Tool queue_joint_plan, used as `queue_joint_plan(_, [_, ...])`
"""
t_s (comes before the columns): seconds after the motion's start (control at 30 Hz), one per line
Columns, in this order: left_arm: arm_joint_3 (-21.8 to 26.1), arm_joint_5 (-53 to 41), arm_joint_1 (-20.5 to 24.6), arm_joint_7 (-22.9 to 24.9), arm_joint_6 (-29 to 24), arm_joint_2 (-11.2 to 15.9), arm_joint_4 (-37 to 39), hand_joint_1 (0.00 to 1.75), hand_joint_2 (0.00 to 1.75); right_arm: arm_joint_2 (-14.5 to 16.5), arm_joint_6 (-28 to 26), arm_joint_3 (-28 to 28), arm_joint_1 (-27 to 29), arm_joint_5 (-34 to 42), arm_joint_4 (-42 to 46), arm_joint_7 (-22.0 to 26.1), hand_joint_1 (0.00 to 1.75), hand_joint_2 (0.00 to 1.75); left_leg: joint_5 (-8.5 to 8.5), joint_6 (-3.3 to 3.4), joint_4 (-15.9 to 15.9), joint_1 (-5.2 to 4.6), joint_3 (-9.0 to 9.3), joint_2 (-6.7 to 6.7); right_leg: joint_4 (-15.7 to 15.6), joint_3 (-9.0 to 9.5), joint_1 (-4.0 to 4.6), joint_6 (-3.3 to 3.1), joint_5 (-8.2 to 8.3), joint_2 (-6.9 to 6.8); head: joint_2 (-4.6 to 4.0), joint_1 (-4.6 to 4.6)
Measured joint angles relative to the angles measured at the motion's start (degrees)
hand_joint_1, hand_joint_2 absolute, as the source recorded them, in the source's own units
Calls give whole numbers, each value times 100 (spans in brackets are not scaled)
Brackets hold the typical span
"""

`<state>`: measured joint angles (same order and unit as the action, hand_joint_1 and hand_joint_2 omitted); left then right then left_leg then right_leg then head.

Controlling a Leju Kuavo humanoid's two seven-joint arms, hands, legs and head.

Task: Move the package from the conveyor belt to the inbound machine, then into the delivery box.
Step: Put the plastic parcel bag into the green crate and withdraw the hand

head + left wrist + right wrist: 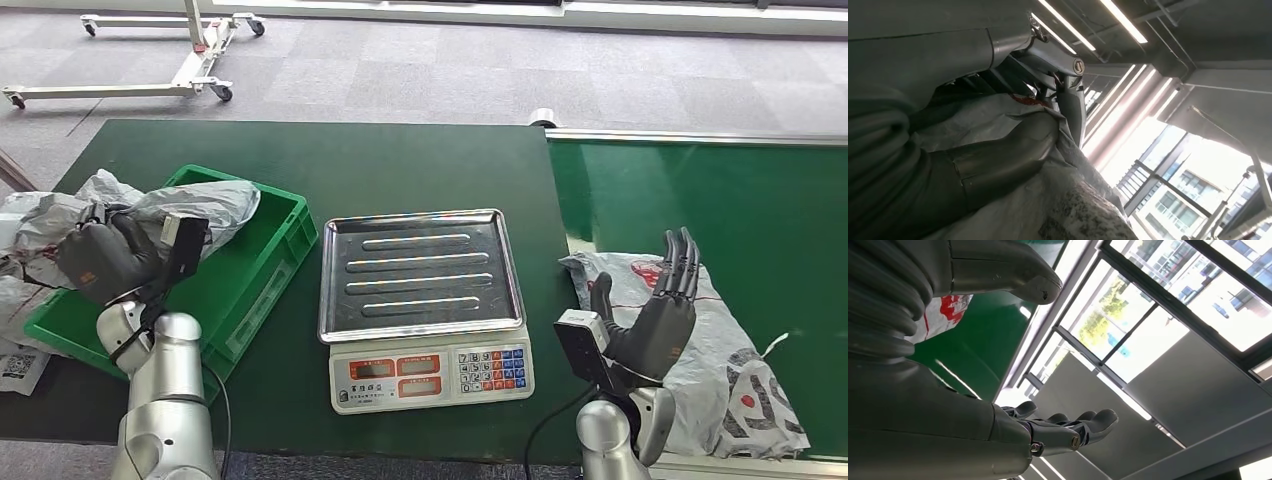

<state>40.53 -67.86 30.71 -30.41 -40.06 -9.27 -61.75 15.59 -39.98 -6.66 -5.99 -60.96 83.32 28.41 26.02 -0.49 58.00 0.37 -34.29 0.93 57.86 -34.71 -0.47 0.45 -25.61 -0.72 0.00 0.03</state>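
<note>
A grey plastic package [205,205] lies across the far-left part of the green delivery box [268,268]. My left hand [105,262] grips its left end; in the left wrist view the thumb [1003,157] presses into the crumpled grey package [1068,210] with the fingers [1070,95] curled over its other side. A second package [725,360], white-grey with red print, lies on the green conveyor belt [760,220]. My right hand [665,312] hovers above its left end, fingers straight and apart, holding nothing. The steel tray of the inbound machine [420,270] is bare.
The machine's keypad and displays [432,375] face the front edge. More grey bags [25,235] are heaped left of the box, on the table's left end. A white wheeled frame [195,60] stands on the floor behind. The belt's metal rail [700,137] runs along its far side.
</note>
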Motion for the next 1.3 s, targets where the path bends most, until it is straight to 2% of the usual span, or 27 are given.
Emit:
queue_joint_plan(0.1, [580, 379, 159, -463, -1, -121, -17, 173, 175, 1, -1, -4, 0, -21, 0, -53, 0, 175, 0, 0, 0, 0, 0, -1, 0, 0, -1, 0, 0, 0, 0, -1])
queue_joint_plan(0.23, [1100, 656, 312, -763, -1, -217, 2, 3, 175, 2, 0, -8, 0, -25, 0, -87, 0, 175, 0, 0, 0, -1, 0, -3, 0, 0, -1, 0, 0, 0, 0, 0])
queue_joint_plan(0.33, [1294, 601, 376, -790, -1, -270, 13, 1, 175, 2, -1, -12, 0, -25, 0, -98, 0, 175, 0, 1, 0, 0, 0, -5, 0, 1, -2, 0, 0, -1, 0, -1])
queue_joint_plan(0.47, [1436, 600, 438, -804, -1, -327, 14, 0, 0, 2, 1, -19, 0, -28, 0, -102, 0, 175, 0, 1, 0, -1, 1, -6, 0, 3, -7, 0, 0, -4, 0, 0])
queue_joint_plan(0.67, [1464, 507, 470, -617, -1, -380, 39, 0, 0, 2, -1, -36, 1, -35, 0, -80, 0, 175, 0, 2, 0, -3, 1, -8, 0, 6, -14, 1, 0, -6, 0, 1])
queue_joint_plan(0.87, [1443, 931, 474, -796, -1, -433, 17, 0, 0, 2, 0, -66, 5, 4, 0, -48, 0, 175, 0, 3, 0, -6, 3, -12, 0, 10, -17, 2, -1, -10, 0, 1])
queue_joint_plan(0.93, [1322, 1551, 404, -904, -1, -445, -43, 0, 87, 2, 0, -71, 5, 65, -2, -27, 0, 175, 0, 3, 0, -6, 4, -12, 0, 10, -16, 2, -1, -9, 0, 0])
queue_joint_plan(1.0, [998, 2463, 240, -949, 17, -445, -144, 0, 175, 2, 0, -74, 6, 189, -5, 41, 0, 175, 0, 3, 0, -6, 4, -12, 0, 9, -15, 2, 0, -9, 0, -1])
queue_joint_plan(1.07, [458, 3499, -1, -967, 156, -417, -266, 0, 175, 2, -1, -81, 7, 277, -5, 126, 0, 175, 0, 3, 1, -5, 3, -14, 0, 8, -14, 2, 0, -9, 0, 0])
queue_joint_plan(1.13, [-197, 4379, -277, -934, 535, -367, -443, 0, 175, 2, -1, -106, 14, 290, 9, 196, 0, 175, 0, 3, 1, -5, 1, -15, 0, 7, -13, 2, -1, -10, -1, 0])
queue_joint_plan(1.27, [-1445, 5154, -797, -712, 1478, -289, -993, 0, 175, 2, -5, -232, 47, 266, 108, 303, 0, 175, 5, 9, 1, -5, -2, -15, -1, 5, -14, 3, -1, -8, 0, -1])
queue_joint_plan(1.3, [-1737, 5252, -922, -662, 1686, -271, -1155, 0, 131, 2, -5, -270, 55, 267, 138, 320, 0, 175, 6, 10, 1, -5, -2, -15, -1, 4, -15, 5, -2, -8, 0, 0])
